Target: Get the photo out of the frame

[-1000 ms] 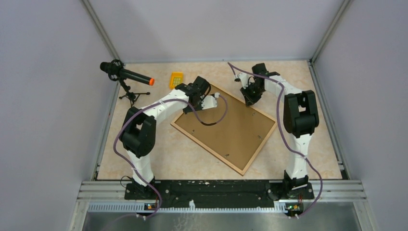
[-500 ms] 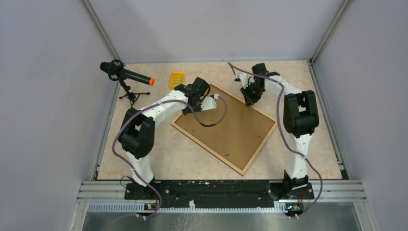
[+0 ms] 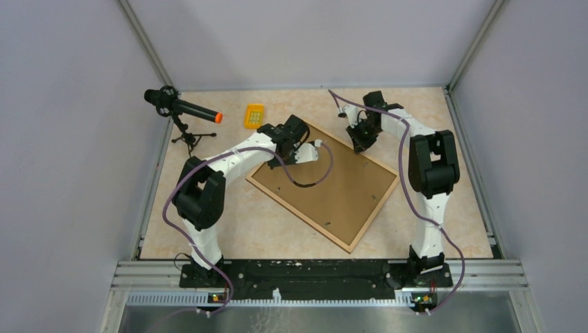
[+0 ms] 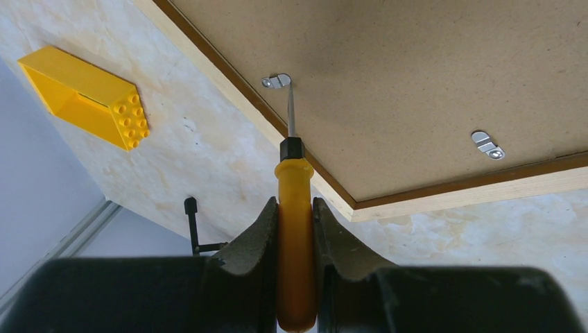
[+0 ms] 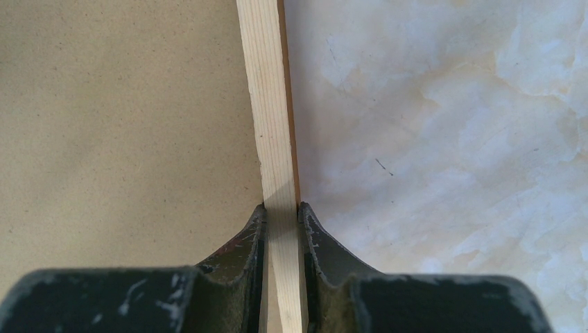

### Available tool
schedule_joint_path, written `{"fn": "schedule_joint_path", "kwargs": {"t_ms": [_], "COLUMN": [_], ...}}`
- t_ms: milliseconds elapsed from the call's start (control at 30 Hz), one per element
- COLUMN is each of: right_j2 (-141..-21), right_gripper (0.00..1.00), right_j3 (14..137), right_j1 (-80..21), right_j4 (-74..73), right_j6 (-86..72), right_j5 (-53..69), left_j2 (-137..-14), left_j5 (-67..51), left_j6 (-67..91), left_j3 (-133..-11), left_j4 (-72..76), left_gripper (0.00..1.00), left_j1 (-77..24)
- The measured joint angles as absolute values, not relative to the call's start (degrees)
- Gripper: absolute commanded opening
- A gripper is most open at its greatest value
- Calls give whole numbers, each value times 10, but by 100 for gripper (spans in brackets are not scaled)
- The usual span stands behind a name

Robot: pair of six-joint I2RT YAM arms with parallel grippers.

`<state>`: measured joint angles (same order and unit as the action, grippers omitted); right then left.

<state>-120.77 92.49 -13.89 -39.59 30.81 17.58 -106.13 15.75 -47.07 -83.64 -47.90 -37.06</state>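
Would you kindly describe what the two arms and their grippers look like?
Both the left arm and the right arm have white links joined by bulky black joints, and a purple cable loops loosely along each. The left gripper and the right gripper have dark, curved fingers; the right ones show pale scuff marks.

We see a yellow studded block (image 3: pixel 254 114) lying on the marbled table (image 3: pixel 229 222) toward the far left, a black telescope (image 3: pixel 182 107) with an orange tip on its small tripod (image 3: pixel 188 137) nearby, and a yellow-handled screwdriver (image 4: pixel 294 208).
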Motion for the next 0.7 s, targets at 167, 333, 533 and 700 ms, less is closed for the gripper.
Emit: {"fn": "schedule_joint_path", "kwargs": {"t_ms": [167, 333, 533, 700], "right_j2": [-1208, -1208, -1207, -1207], "right_gripper": [11, 12, 18, 31], "right_j3": [925, 923, 923, 923], "right_j1": [-139, -139, -139, -139], "right_j4": [-396, -394, -394, -394], "right_j6": [308, 308, 308, 299], "right_j5": [176, 176, 176, 177], "left_j2": [-1067, -1074, -1074, -1086], "left_j5": [157, 157, 152, 105], "left_j6": [-458, -446, -434, -412], "left_j3": [-846, -855, -860, -899], "left_j4": [-483, -485, -485, -502], "left_gripper": [0, 0, 0, 0], "left_j1": [-371, -372, -372, -373]}}
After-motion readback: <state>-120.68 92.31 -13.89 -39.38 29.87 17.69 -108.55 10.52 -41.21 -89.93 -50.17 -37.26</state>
